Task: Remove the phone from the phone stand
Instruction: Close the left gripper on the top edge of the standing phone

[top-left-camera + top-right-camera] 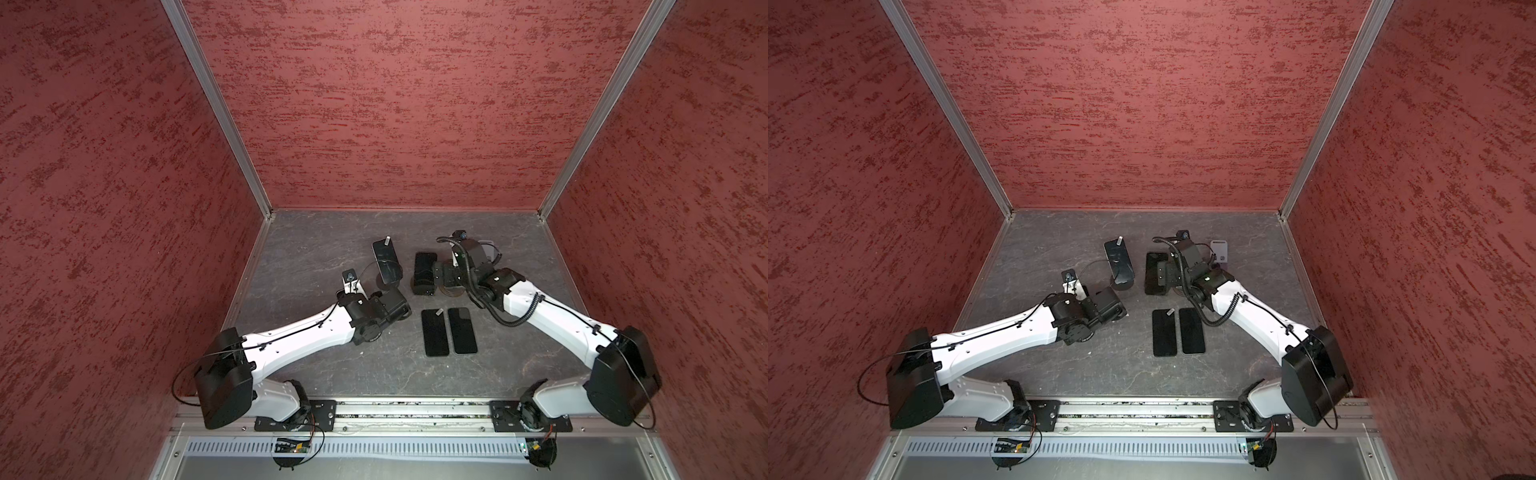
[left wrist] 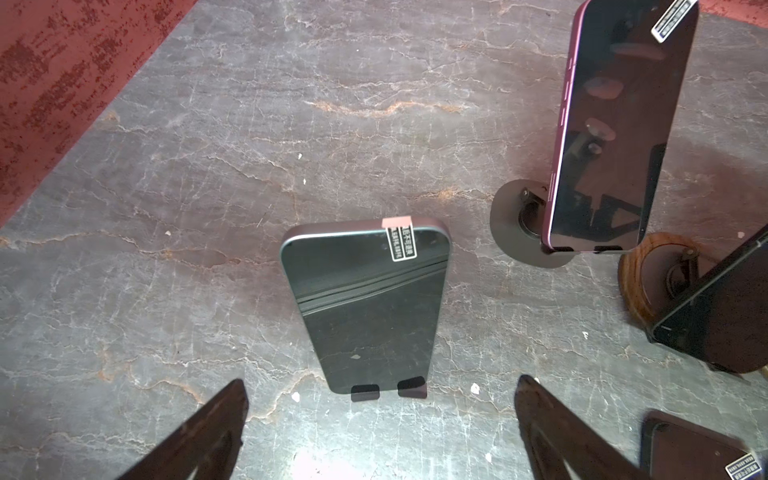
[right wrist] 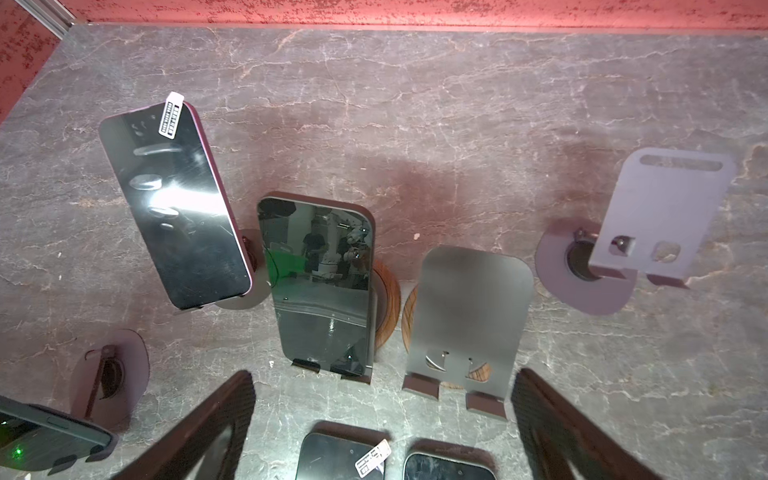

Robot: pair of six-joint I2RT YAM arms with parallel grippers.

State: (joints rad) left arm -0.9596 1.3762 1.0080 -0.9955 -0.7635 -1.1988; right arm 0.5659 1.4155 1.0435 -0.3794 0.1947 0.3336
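Observation:
A dark phone (image 2: 365, 307) with a white sticker leans on a stand, held by the stand's two lips (image 2: 365, 392). My left gripper (image 2: 381, 380) is open just in front of its lower edge, touching nothing. In both top views that gripper (image 1: 395, 309) hides this phone. A purple-edged phone (image 1: 386, 259) (image 3: 174, 203) stands on a round-based stand. A black phone (image 1: 424, 270) (image 3: 320, 286) rests on a wooden-based stand. My right gripper (image 3: 384, 374) (image 1: 442, 276) is open and empty, in front of that phone and an empty stand (image 3: 469, 324).
Two phones (image 1: 435, 332) (image 1: 462, 330) lie flat side by side on the grey stone-pattern floor (image 1: 316, 257), near my right gripper. A grey empty stand (image 3: 660, 216) (image 1: 1219, 249) stands at the back right. Red walls (image 1: 124, 208) close in the left, back and right.

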